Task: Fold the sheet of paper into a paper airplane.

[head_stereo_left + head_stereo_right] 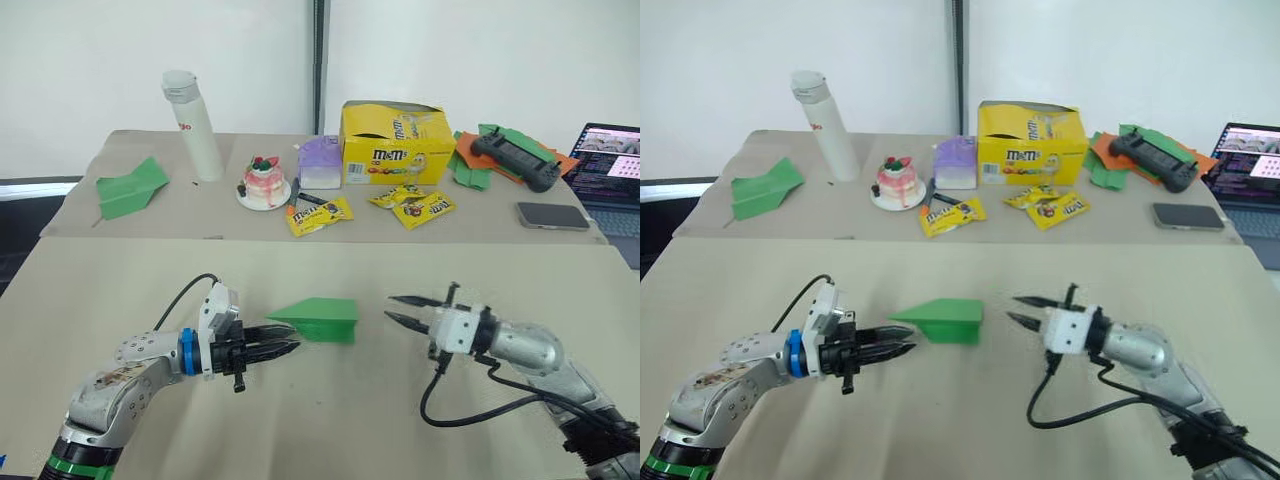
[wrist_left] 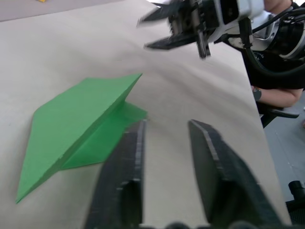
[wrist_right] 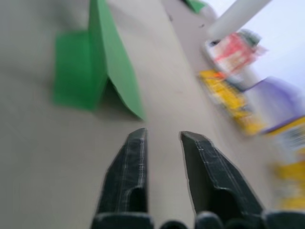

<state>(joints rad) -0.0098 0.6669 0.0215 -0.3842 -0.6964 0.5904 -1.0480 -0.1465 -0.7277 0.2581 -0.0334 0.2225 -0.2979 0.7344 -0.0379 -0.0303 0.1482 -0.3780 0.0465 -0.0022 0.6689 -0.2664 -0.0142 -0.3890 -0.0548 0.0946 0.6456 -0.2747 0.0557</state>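
Observation:
The sheet of paper lies folded as a pointed bright-green paper airplane (image 1: 320, 318) on the near tan table (image 1: 330, 420), its nose toward my left side and one wing raised. My left gripper (image 1: 293, 347) is just in front of the plane's nose, beside it and not touching, and is open and empty. In the left wrist view the plane (image 2: 81, 124) lies next to my left gripper (image 2: 167, 125). My right gripper (image 1: 396, 308) hovers open a short gap from the plane's tail. The right wrist view shows the plane (image 3: 95, 67) ahead of my right gripper (image 3: 162, 134).
On the far table are a second green paper plane (image 1: 130, 187), a white bottle (image 1: 195, 125), a small cake (image 1: 264, 183), a purple box (image 1: 321, 163), a yellow M&M's box (image 1: 393, 143), candy packets (image 1: 320, 215), a green-and-orange paper heap under a black controller (image 1: 515, 160), a phone (image 1: 552, 215) and a laptop (image 1: 612, 165).

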